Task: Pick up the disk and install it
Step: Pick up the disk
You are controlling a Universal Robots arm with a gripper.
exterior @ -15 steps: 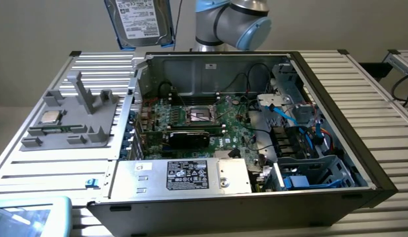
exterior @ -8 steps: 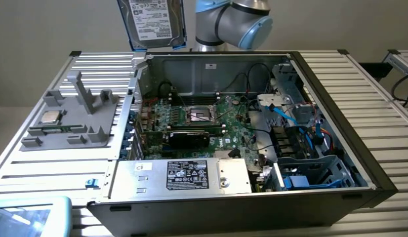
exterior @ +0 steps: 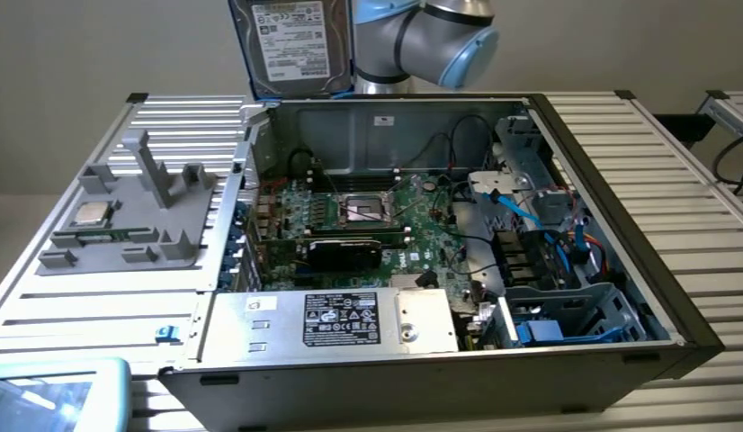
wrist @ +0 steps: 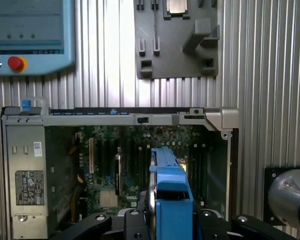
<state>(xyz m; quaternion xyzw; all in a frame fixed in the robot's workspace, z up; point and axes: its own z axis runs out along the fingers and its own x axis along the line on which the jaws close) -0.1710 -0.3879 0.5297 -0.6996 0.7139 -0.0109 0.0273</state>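
Gripper (wrist: 169,223) is clamped on the disk (wrist: 169,182), blue bracket edge-on between the fingers. Disk hangs upright in the air above the open computer case (wrist: 115,119). Past the case, a grey tray (wrist: 175,57) holds a chip (wrist: 176,6).

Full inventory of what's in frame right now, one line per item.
disk: one, silver-grey with white label and blue bracket, held upright above the case's back edge
PC case: one, grey metal, open, on the table
motherboard: one, green, inside the case
power supply: one, silver with black label, inside the case
fixture tray: one, grey, exterior view's left of the case
CPU chip: one, silver, on the tray
teach pendant: one, light blue, exterior view's near left
table: one, ribbed silver
arm: one, grey and blue, behind the case
pincer: one, black, shut on the disk
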